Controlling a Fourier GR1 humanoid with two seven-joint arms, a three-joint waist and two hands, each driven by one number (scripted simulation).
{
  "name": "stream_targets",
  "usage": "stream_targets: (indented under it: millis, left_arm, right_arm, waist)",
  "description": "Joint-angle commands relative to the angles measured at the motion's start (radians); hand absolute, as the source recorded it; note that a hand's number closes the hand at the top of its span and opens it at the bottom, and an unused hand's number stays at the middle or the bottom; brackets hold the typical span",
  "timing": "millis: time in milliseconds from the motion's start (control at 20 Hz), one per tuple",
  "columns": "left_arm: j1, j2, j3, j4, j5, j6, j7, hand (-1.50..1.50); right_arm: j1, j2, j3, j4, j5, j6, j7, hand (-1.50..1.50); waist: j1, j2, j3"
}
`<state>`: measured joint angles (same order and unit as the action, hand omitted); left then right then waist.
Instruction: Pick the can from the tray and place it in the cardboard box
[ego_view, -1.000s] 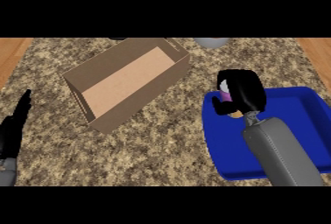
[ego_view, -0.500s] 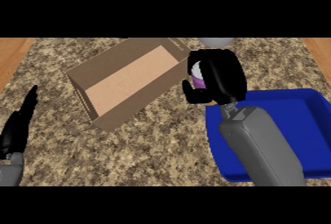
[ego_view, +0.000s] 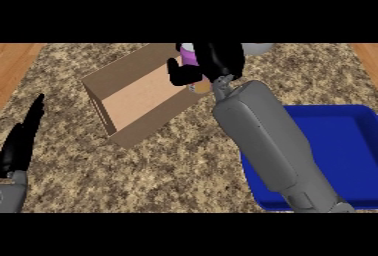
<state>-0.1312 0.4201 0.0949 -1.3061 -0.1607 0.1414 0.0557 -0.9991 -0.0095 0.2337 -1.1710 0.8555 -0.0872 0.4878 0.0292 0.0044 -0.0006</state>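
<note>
while the left hand (ego_view: 22, 140) just sits at the left edge with its fingers straight and together, same spot as before, the action's all further right. the cardboard box (ego_view: 136, 97) lies open on the counter (ego_view: 177, 170), and the right hand (ego_view: 210, 62) has swung over from the tray (ego_view: 354, 150) to the box's far right corner. its fingers are curled round the can (ego_view: 189, 56), its white top, purple middle and orange bottom showing. so the can's off the tray and hanging above the box edge; i'd say the carry's basically done, just lowering and letting go left.
</note>
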Motion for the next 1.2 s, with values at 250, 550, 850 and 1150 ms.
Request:
stream_targets:
  millis: [250,550,850,1150]
  left_arm:
    - [-0.037,-0.018,-0.018,-0.013,-0.009,-0.018,0.014,0.00]
    - [-0.079,-0.035,-0.038,0.022,-0.039,-0.007,0.006,0.00]
    - [-0.083,-0.044,-0.057,-0.005,-0.038,-0.026,0.012,0.00]
    - [-0.105,-0.077,-0.082,-0.001,-0.057,-0.006,0.008,0.00]
  right_arm:
    - [-0.282,0.009,0.000,0.444,-0.239,-0.203,0.010,1.50]
    - [-0.381,0.009,-0.018,0.662,-0.316,-0.275,-0.080,1.50]
    - [-0.387,0.009,-0.010,0.819,-0.301,-0.378,-0.091,1.50]
    - [-0.362,0.009,-0.087,0.884,-0.423,-0.354,-0.130,-1.50]
  waist:
    - [0.058,0.016,-0.001]
    - [0.077,0.026,-0.002]
    - [0.106,0.036,-0.002]
    - [0.122,0.048,-0.001]
